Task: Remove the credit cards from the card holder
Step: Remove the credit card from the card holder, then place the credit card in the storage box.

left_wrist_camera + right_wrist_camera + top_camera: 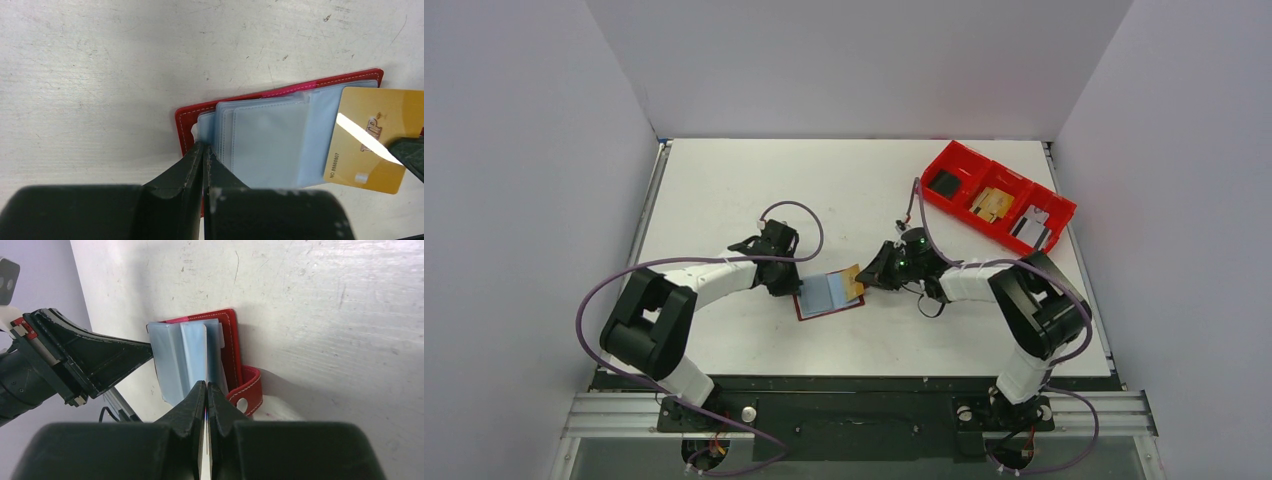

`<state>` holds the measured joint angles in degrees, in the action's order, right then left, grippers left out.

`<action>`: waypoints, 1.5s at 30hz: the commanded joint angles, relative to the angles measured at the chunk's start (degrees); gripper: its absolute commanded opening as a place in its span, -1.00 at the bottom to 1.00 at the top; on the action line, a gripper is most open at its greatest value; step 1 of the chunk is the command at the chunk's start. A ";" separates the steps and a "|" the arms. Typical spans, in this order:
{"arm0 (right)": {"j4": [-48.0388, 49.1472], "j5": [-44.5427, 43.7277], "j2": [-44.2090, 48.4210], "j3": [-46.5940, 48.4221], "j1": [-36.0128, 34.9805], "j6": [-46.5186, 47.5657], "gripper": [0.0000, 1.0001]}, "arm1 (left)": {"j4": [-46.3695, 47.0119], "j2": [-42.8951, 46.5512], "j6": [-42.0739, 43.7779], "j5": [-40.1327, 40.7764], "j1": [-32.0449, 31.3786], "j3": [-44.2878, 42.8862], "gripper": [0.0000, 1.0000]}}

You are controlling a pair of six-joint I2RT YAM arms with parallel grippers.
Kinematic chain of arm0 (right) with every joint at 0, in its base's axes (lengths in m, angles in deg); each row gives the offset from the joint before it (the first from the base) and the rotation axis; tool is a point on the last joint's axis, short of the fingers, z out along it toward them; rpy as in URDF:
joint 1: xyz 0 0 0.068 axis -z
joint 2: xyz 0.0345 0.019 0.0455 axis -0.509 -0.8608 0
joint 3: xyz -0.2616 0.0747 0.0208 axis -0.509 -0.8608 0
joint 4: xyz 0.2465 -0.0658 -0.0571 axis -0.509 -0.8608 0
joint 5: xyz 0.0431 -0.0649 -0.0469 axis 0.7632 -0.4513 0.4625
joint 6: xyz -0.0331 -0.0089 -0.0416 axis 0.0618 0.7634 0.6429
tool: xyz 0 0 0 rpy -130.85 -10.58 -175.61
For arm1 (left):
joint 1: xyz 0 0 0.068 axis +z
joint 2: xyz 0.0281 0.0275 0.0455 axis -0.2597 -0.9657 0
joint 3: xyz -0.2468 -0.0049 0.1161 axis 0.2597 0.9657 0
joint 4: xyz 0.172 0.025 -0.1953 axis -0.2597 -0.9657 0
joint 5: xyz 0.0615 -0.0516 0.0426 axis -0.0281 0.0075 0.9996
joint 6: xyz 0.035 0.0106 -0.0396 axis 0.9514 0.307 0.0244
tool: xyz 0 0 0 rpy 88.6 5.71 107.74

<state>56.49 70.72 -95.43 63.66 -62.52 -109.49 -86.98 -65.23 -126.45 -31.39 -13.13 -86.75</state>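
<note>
right gripper [206,386] pinching gold card [367,142] from card holder [280,91]
closed left gripper [204,148] pinning it; pulling straight is safest

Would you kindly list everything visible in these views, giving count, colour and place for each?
card holder: one, dark red with pale blue clear sleeves, lying open on the table between the two grippers.
credit card: one, gold, at the holder's edge on the right arm's side.
bin: one, bright red, three compartments, far right of the table.
bin contents: dark piece, tan pieces, grey-white pieces, one compartment each; too small to identify.
table: one, white.
left gripper: one, black, shut on the card holder's edge.
right gripper: one, black, shut on the credit card.
</note>
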 commanded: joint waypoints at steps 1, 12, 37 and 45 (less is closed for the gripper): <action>-3.16 -2.61 5.17 -0.70 0.76 2.49 -1.00 | -3.18 -0.13 2.02 1.95 -0.56 1.75 -1.00; -18.51 -10.30 19.27 2.37 5.19 4.29 -1.00 | -8.63 7.13 4.57 0.42 -1.59 -7.11 -0.50; -45.16 -32.66 3.91 36.09 35.54 14.66 -1.00 | -12.86 9.51 10.17 -5.86 -3.87 -18.40 0.11; -52.20 -41.34 -9.11 50.04 35.87 19.93 -1.00 | -14.08 8.89 9.59 -6.38 -3.90 -18.94 0.16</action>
<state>9.02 36.34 -100.83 107.24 -26.85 -93.65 -100.00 -56.14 -117.48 -36.70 -16.78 -103.39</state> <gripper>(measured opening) 0.005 0.574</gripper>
